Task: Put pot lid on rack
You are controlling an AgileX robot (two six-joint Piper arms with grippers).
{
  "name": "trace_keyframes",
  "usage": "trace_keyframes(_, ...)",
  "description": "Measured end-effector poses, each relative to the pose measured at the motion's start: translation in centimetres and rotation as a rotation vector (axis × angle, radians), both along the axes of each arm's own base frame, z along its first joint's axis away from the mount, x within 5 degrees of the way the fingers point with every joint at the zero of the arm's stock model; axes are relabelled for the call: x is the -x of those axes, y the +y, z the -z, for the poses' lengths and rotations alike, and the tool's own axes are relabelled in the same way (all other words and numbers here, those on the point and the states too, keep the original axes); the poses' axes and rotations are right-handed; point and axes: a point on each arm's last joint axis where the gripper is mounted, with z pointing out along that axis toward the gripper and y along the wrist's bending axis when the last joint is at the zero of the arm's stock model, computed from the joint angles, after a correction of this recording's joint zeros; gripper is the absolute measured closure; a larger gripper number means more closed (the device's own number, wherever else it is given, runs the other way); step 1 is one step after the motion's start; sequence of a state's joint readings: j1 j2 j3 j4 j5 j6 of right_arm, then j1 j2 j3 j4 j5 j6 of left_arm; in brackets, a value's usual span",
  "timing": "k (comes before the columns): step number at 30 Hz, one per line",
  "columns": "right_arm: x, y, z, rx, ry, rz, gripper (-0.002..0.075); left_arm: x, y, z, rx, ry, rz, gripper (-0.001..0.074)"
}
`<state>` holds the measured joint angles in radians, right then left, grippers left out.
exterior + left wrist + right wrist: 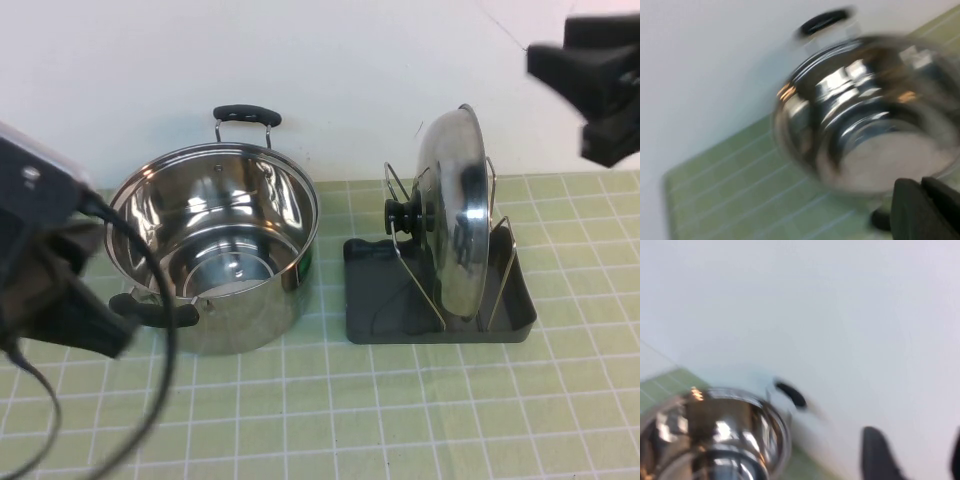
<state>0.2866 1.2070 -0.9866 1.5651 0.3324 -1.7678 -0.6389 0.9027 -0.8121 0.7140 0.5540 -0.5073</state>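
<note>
Steel: one pot lid (455,215) upright in one rack (375,300); left gripper (60,290), right gripper (600,80) fingers unclear.

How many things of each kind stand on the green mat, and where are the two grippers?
Deep steel pot: 1
Domed steel lid: 1
Dark grey rack: 1
Total: 3
Left gripper beside pot; right gripper raised above rack.
</note>
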Motion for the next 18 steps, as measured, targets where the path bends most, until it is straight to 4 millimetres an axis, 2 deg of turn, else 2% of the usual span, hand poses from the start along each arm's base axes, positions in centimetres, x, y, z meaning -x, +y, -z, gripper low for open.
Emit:
trace_keyframes(3, 2.9, -0.1, -2.2, 0.017, -0.104, -0.094, 0.0613, 0.1, 1.7, -0.7, -0.013, 0.057, -0.189, 0.0736)
trace_keyframes(6, 5.3, -0.1, -3.2, 0.027, -0.109, -0.177, 0.0693, 0.8, 2.9, -1.5, 0.015, 0.142, -0.335, 0.0736)
trace_keyframes(9, 7.0, -0.2, -2.7, 0.113, -0.037, -0.251, 0.0717, 2.0, 3.3, -2.1, 0.086, 0.202, -0.352, 0.0736)
trace_keyframes(12, 8.1, -0.5, -0.7, 0.310, 0.119, -0.329, 0.0722, 3.7, 3.7, -2.6, 0.194, 0.232, -0.313, 0.0736)
trace_keyframes(14, 8.6, -1.4, 0.7, 0.462, 0.270, -0.330, 0.0725, 4.8, 4.0, -2.9, 0.267, 0.249, -0.289, 0.0736)
trace_keyframes(18, 9.3, -3.7, 2.3, 0.673, 0.527, -0.197, 0.0726, 7.2, 4.9, -3.7, 0.400, 0.246, -0.236, 0.0736)
